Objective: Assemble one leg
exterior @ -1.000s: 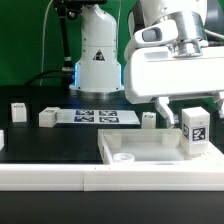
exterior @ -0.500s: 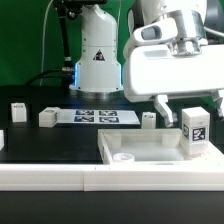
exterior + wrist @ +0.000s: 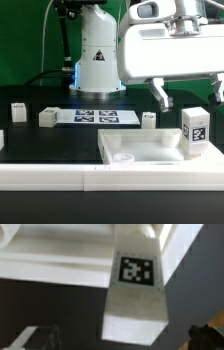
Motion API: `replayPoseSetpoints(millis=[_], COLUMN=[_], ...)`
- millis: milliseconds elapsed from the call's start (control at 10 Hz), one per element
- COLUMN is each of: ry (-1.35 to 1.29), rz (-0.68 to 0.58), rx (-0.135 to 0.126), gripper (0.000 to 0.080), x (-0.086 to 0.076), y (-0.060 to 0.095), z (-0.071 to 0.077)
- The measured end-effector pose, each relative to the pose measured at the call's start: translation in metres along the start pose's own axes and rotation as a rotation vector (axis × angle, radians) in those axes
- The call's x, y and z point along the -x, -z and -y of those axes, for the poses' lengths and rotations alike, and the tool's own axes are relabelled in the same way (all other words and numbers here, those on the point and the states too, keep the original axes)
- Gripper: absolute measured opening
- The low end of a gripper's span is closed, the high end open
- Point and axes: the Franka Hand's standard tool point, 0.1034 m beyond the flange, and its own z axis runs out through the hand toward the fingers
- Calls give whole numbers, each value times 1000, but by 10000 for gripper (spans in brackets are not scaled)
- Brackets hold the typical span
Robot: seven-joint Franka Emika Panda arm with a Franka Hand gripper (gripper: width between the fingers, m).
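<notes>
The Panda arm's gripper point(image 3: 190, 93) is seen in the upper right of the exterior view, hanging over the leg point(image 3: 196, 132) with its jaws spread wide and nothing held between them. Its two dark fingers point(image 3: 161, 96) are shown well apart, one to either side above the leg, and neither is in contact with it.

The leg, a small white rectangular post, is set upright in the lower right of the exterior view, inside the raised rim of the white tray-like panel point(image 3: 130, 150) and near that panel's right-hand corner. A black-and-white marker tag point(image 3: 197, 129) is carried on the side of the post facing the camera. Whether the post is fastened into the panel or only stood on it cannot be told.

In the wrist view the leg point(image 3: 135, 308) is seen lengthwise from above, its marker tag point(image 3: 137, 270) plainly shown, with the white panel point(image 3: 50, 252) blurred behind it.

Across the middle of the exterior view, the marker board point(image 3: 95, 116) is laid flat on the black table point(image 3: 40, 145). Three small white blocks are spread along the same line: one point(image 3: 18, 110) at the far left, one point(image 3: 47, 117) just beside the board's left end, and one point(image 3: 148, 119) beyond its right end. The white arm base point(image 3: 97, 60) is seen behind the board.
</notes>
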Motion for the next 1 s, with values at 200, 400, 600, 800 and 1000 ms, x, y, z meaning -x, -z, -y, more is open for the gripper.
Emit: replayPoseSetpoints(millis=[200, 400, 600, 800, 1000], ry=[-10, -34, -50, -76, -76], rz=[124, 281, 392, 408, 403], rx=[-27, -57, -80, -79, -78], gripper=[648, 648, 648, 648, 648], x=[-8, -6, 0, -1, 0], y=[-2, -5, -8, -10, -11], z=[0, 0, 3, 9, 9])
